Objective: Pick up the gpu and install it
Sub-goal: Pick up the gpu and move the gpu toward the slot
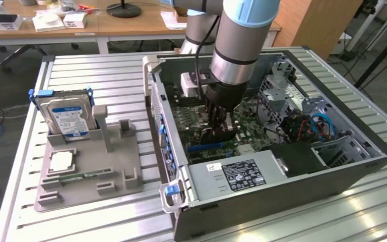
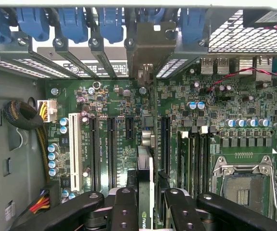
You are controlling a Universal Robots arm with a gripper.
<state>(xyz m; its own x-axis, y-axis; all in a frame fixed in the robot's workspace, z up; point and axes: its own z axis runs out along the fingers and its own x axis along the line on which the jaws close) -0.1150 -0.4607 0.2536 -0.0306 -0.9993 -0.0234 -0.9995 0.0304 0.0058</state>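
**Card Held Tight Inside the Computer**

Closest to us are the black fingers [image 2: 124, 211] of the gripper [image 2: 149, 195]. They are closed tight on the gpu [image 2: 145, 168], one on each side. We see the thin card on its edge, low over the green board [image 2: 114, 96], between the long black slots. In the exterior view the arm [image 1: 244, 30] reaches down into the open computer case [image 1: 355, 166]. The hard drive [image 1: 64, 115] stands in the grey holder [image 1: 89, 171] beside the case.
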